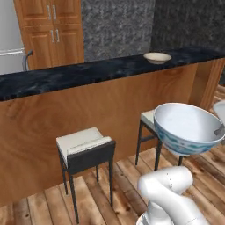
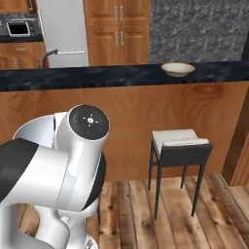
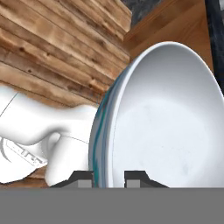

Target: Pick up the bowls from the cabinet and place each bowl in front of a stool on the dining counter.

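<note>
Pinching the blue bowl by its rim, the pincer holds glazed ware; rigid, slippery, breakable; rim grip suits.

Hand w/ fingers either side of blue-patterned bowl rim, clamped.

The deep bowl is white inside with blue patterning outside; the shallow bowl is cream-beige. The surface is black marble with pale veining over a brown wood-grain panel. The stools have cream seats on black legs.
</note>
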Controlling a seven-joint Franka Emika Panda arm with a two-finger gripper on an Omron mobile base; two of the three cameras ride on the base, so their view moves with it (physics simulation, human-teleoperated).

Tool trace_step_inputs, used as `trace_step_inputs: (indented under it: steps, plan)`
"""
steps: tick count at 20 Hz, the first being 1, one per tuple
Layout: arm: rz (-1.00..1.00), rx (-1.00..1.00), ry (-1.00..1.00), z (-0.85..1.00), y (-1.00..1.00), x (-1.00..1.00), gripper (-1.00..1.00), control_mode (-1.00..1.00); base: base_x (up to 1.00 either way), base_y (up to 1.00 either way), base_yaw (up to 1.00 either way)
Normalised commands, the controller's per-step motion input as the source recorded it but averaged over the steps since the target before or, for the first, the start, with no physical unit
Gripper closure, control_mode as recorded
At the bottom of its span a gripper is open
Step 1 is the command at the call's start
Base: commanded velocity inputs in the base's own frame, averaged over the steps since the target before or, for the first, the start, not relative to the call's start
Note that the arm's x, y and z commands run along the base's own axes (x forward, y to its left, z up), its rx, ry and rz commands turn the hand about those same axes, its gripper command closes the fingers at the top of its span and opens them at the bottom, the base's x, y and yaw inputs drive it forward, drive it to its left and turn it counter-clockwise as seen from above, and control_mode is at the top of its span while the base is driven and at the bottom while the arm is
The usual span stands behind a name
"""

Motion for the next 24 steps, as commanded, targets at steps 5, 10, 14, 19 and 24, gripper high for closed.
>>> trace_step_inputs:
  steps: [5, 10, 14, 19, 24]
  plan:
    - [0.0, 0.0, 0.0, 0.0, 0.0, 0.0, 1.0, 1.0, 0.22, 0.96, -0.2]
    - [0.0, 0.0, 0.0, 0.0, 0.0, 0.0, 1.0, 1.0, 0.06, 0.24, 0.17]
    - [0.0, 0.0, 0.0, 0.0, 0.0, 0.0, 1.0, 1.0, 0.27, 0.0, 0.35]
    - [0.0, 0.0, 0.0, 0.0, 0.0, 0.0, 1.0, 1.0, 0.54, 0.0, 0.13]
    - [0.0, 0.0, 0.0, 0.0, 0.0, 0.0, 1.0, 1.0, 0.82, -0.04, 0.05]
